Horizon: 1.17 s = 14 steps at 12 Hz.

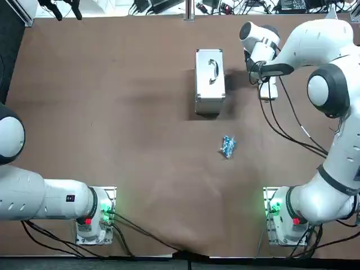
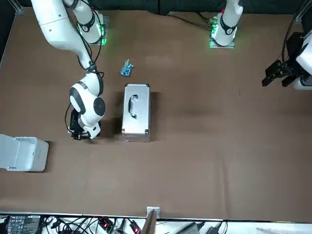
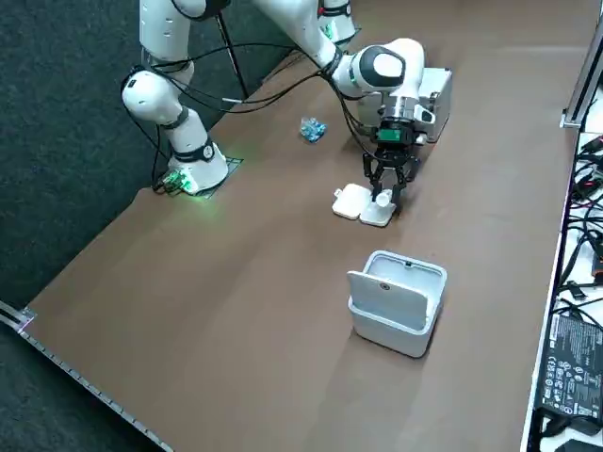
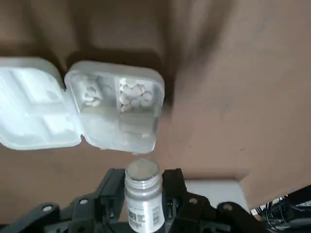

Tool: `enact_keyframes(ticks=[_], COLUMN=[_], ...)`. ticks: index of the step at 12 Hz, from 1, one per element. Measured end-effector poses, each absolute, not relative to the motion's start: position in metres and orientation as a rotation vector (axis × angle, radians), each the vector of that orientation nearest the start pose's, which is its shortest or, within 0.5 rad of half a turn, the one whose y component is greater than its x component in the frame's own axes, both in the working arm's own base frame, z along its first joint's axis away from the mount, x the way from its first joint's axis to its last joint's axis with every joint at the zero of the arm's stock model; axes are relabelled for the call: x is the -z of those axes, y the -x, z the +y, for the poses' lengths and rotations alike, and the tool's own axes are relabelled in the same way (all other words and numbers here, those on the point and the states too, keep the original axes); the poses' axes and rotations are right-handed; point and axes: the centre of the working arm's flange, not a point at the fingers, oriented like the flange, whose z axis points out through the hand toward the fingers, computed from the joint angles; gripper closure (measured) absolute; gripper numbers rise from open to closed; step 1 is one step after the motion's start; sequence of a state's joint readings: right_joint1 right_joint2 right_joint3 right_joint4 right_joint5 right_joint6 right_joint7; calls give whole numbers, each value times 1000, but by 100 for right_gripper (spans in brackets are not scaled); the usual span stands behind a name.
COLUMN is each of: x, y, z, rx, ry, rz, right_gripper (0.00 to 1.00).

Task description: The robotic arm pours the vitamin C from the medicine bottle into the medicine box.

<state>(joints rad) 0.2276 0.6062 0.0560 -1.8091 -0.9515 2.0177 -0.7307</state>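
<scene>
End effector (image 4: 143, 178) — cylindrical bottle (image 4: 142, 199) — above pillbox (image 4: 122, 134)

Surface inventory:
- One bottle (image 4: 142, 194), clamped between the two fingers (image 4: 173, 184) of the one right gripper (image 4: 142, 177), which is over the pill box.
- One open pill box (image 4: 114, 104); two of its compartments (image 4: 137, 94) contain tablets (image 4: 131, 92).
- One metal case (image 1: 209, 81).
- One blue packet (image 1: 227, 147).
- One white bin (image 3: 396, 301).

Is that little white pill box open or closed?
Open: the medicine box has its lid swung flat beside it, tablets showing inside. The right gripper holds the medicine bottle above it.
</scene>
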Motion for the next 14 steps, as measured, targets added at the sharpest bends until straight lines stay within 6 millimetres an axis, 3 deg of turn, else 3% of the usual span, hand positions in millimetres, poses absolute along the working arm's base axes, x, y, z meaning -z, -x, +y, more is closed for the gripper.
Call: enact_keyframes(ticks=[9,14], x=[-185,-197], y=[-604,-611], z=[125,121], rx=[674,622], ry=[-1663,-1886], rz=[1754,1712], right_gripper=[57,57])
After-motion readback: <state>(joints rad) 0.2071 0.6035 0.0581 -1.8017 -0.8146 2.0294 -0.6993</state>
